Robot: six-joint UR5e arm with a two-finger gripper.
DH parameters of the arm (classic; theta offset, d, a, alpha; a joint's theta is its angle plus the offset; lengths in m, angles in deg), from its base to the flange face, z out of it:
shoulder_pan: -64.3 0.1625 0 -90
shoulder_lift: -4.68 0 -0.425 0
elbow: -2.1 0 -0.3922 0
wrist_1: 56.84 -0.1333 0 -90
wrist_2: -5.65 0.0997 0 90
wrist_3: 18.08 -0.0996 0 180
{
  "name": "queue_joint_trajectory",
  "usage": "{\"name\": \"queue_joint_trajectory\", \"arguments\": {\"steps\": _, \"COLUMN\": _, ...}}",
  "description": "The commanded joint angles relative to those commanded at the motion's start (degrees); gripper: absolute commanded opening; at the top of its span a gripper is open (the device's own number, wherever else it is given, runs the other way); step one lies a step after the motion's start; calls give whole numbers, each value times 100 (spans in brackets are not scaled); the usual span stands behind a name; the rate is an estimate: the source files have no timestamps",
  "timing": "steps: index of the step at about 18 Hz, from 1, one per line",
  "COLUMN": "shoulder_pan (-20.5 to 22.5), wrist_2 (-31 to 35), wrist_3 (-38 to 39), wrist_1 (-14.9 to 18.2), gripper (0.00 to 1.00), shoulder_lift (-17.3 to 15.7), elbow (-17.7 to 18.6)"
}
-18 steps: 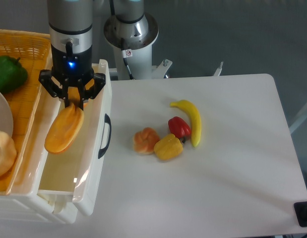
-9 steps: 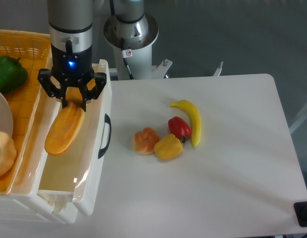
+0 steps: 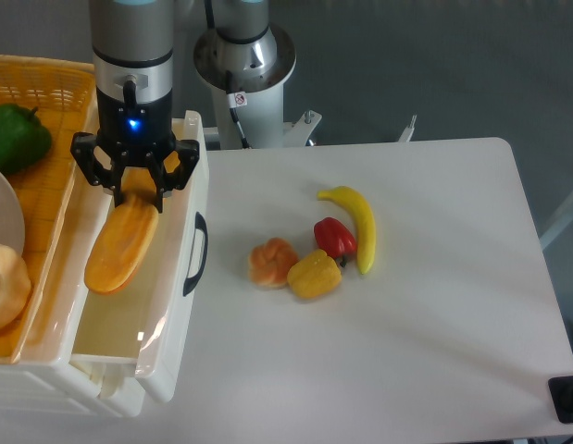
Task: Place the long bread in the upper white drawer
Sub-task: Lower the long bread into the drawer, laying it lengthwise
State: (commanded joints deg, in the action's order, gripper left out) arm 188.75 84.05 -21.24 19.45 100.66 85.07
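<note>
The claw (image 3: 137,191) hangs straight down from the upright grey arm, fingers spread — released just above the elongated orange-brown long bread (image 3: 121,242), which lies inside the shallow white plastic upper drawer (image 3: 166,347). Rightward on the white desk (image 3: 434,305) lies a yellow banana (image 3: 359,225).

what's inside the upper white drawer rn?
Only the long bread, lying lengthwise inside the upper white drawer. The gripper sits at the bread's far end and hides that tip. The rest of the drawer floor shows bare.
</note>
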Motion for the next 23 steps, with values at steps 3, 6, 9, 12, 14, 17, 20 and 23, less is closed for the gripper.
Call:
{"name": "queue_joint_trajectory", "arguments": {"steps": 3, "shoulder_pan": -44, "wrist_2": -26, "wrist_3": 0, "wrist_1": 0, "gripper": 62, "shoulder_lift": 0, "elbow": -17}}
{"name": "queue_joint_trajectory", "arguments": {"steps": 6, "shoulder_pan": -44, "wrist_2": -53, "wrist_3": 9, "wrist_1": 9, "gripper": 64, "shoulder_lift": 9, "elbow": 0}}
{"name": "queue_joint_trajectory", "arguments": {"steps": 9, "shoulder_pan": -44, "wrist_2": -27, "wrist_3": 9, "wrist_1": 9, "gripper": 64, "shoulder_lift": 9, "elbow": 17}}
{"name": "queue_joint_trajectory", "arguments": {"steps": 12, "shoulder_pan": -44, "wrist_2": -26, "wrist_3": 0, "wrist_1": 9, "gripper": 64, "shoulder_lift": -9, "elbow": 52}}
{"name": "queue_joint_trajectory", "arguments": {"steps": 14, "shoulder_pan": -44, "wrist_2": -35, "wrist_3": 0, "wrist_1": 0, "gripper": 64, "shoulder_lift": -9, "elbow": 79}}
{"name": "queue_joint_trajectory", "arguments": {"steps": 17, "shoulder_pan": -44, "wrist_2": -18, "wrist_3": 9, "wrist_1": 9, "gripper": 64, "shoulder_lift": 0, "elbow": 88}}
{"name": "queue_joint_trajectory", "arguments": {"steps": 20, "shoulder_pan": -44, "wrist_2": 0, "wrist_3": 0, "wrist_1": 0, "gripper": 63, "shoulder_lift": 52, "elbow": 88}}
{"name": "queue_joint_trajectory", "arguments": {"steps": 23, "shoulder_pan": -44, "wrist_2": 44, "wrist_3": 0, "wrist_1": 9, "gripper": 62, "shoulder_lift": 88, "elbow": 97}}
